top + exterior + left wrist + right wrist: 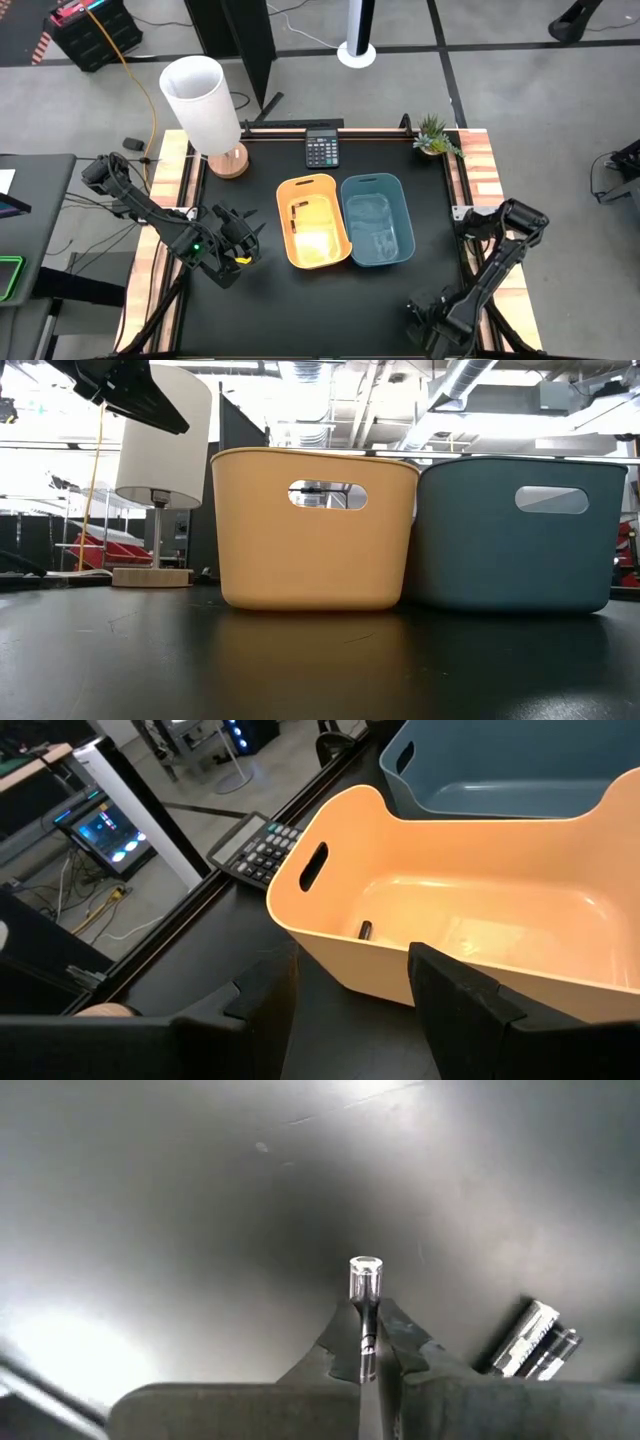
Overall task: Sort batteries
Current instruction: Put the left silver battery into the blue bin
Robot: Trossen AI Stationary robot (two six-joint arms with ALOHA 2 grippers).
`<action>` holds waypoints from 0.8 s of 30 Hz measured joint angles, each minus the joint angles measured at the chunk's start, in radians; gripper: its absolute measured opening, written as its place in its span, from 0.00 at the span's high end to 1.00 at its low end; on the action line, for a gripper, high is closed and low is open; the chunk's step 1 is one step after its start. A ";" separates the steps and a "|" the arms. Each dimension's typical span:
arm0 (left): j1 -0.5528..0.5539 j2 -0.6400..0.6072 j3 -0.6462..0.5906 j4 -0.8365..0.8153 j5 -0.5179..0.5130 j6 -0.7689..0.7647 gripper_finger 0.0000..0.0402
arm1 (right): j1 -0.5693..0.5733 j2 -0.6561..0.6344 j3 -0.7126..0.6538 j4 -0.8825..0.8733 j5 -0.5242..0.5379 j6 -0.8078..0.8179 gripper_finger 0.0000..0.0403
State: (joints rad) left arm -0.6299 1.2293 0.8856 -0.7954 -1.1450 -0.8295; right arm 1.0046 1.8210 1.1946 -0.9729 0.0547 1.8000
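**Right gripper pinching a battery near the table's front edge**

Right gripper (370,1345) is low over the black table (270,300), near its front right corner in the high view. Fingers pressed together on a slim battery (365,1295); its silvery end sticks out past the tips. The hold sits on the lower part of the body, the shiny cap free.

Two more batteries (535,1342) lie side by side on the mat just beside the held one, pale and metallic.

Left gripper (350,1010) sits beside the orange bin (312,222), fingers spread, nothing between them. Two dark batteries lie on the orange bin's floor near the handle wall. Blue bin (378,220) touches the orange one; contents hard to tell from above.

Handling, by judgement:
- light, stiff, smooth metal skin, so likely to slip or pivot in a two-point pinch
- round, will roll on the mat if dropped or nudged
- best taken across the middle of the barrel, not near an end
- the present hold is toward one end, so it may tilt on the lift

Calculator (321,150), lamp (205,105) and small plant (435,135) stand at the back, well apart.
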 joint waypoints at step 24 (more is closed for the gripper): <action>0.000 -0.010 0.000 0.001 -0.017 0.035 0.54 | -0.140 -0.006 0.252 -0.323 0.390 -0.444 0.74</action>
State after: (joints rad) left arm -0.6296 1.2191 0.8860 -0.7940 -1.1624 -0.7949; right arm 0.8650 1.8151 1.4467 -1.2957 0.4447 1.3555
